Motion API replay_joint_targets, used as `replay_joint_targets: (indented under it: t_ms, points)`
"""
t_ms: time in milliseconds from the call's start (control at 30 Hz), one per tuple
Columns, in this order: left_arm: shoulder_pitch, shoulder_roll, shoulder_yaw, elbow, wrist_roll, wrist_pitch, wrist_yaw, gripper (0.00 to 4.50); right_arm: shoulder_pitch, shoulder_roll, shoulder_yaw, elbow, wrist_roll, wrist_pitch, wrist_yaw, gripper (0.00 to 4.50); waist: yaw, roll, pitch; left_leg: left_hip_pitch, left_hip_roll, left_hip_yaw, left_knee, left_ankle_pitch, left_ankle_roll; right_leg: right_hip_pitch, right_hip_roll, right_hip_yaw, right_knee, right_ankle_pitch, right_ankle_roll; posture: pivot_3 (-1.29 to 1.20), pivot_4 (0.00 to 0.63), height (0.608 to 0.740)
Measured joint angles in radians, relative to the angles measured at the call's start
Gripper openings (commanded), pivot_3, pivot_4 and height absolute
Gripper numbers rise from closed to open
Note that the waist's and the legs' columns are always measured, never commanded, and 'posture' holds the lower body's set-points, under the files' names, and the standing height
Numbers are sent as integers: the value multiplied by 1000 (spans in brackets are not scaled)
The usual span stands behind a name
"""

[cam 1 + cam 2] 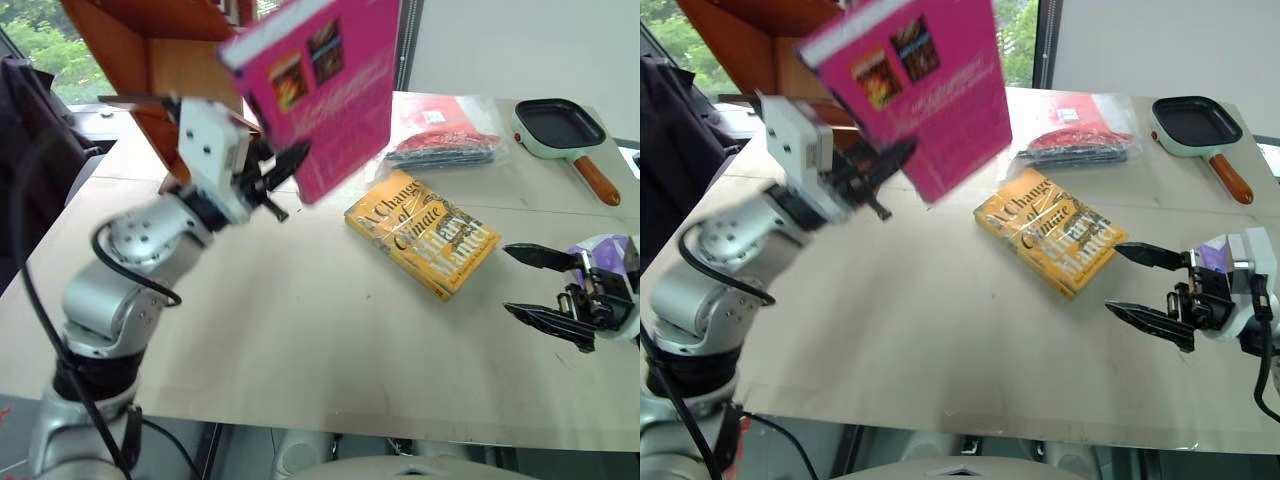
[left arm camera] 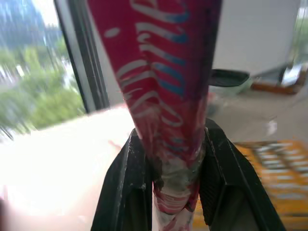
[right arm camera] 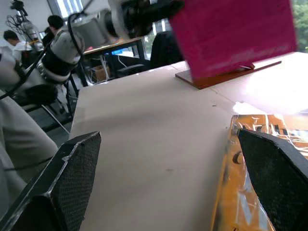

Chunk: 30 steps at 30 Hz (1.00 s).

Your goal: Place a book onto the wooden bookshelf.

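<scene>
The pale desk [image 1: 300, 330] stands by a window. The left pincer [image 1: 283, 172] clamps the book [image 1: 330, 90] aloft before the far-left wooden bookshelf [image 1: 150, 50]. The right pincer [image 1: 540, 290], near right, gapes apart.

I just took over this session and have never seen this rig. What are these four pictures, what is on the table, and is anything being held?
You are looking at a humanoid robot with two arms, each ending in two black fingers. The two wide pictures come from its head, looking down over the table. The other two come from cameras on its wrists, looking along the fingers.

The left gripper is shut on the lower edge of the pink book, lifted off the table in front of the wooden bookshelf. The right gripper is open and holds nothing.

On the table lie a yellow book, a bagged red and dark item and a small frying pan.
</scene>
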State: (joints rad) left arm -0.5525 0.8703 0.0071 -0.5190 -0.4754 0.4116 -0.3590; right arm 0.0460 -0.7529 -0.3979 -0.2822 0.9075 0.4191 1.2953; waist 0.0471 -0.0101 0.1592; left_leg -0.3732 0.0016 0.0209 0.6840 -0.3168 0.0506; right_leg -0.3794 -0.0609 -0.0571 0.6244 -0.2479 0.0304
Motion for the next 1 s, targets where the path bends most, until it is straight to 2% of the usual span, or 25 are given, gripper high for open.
replay_joint_targets:
  t_ms: [133, 200, 300, 400, 567, 700, 833, 1000]
  points:
    - [-72, 115, -62, 27, 249, -12, -5, 634, -85, -1, 1, 67, -2, -8, 9, 4500, -26, 1, 5, -8, 1, -1, 0, 1, -2, -9, 0, -1, 0, 0, 1, 0, 150, 740]
    - [-117, 217, -68, 51, 421, -25, -9, 634, -158, 1, 2, 115, -2, -11, 9, 4500, -35, 0, 7, -8, 1, 0, 0, 2, -4, -10, 3, -4, 0, -1, 1, 0, 150, 740]
    - [-134, 328, -55, 65, 588, -56, -26, 634, -249, 5, -3, 167, 16, 5, -9, 4500, -34, 0, 8, -8, 2, 1, -1, 2, -4, -10, 4, -3, 1, 0, 1, 0, 150, 740]
    - [-103, 406, -23, 83, 685, -72, -59, 634, -331, 7, -2, 206, 36, 25, -18, 4500, -33, 0, 8, -8, 2, 0, 0, 2, -4, -10, 3, -1, 3, 0, 2, 0, 150, 740]
    - [-22, 474, 33, 114, 744, -95, -142, 634, -470, 42, -3, 269, 95, 88, -52, 4500, -34, 0, 9, -7, 2, 0, 0, 2, -4, -11, 2, 0, 6, 0, 1, 0, 150, 740]
    - [1, 471, 60, 156, 747, -87, -185, 634, -516, 70, -3, 282, 158, 155, -83, 4500, -40, 0, 9, -9, 2, 3, 0, 2, -4, -17, -1, 2, 12, 0, 1, 0, 150, 740]
    - [-8, 466, 64, 199, 770, -45, -207, 634, -541, 78, 2, 282, 159, 167, -80, 4500, -36, 0, 9, -10, 2, 4, 0, 2, -3, -18, -1, 2, 16, 0, 1, 0, 150, 740]
    - [51, 438, 69, 127, 804, 47, -259, 634, -547, 97, 31, 284, 128, 158, -68, 4500, -31, -1, 9, -12, 1, 4, 2, 0, -1, -18, -1, 2, 16, 0, 1, 0, 150, 740]
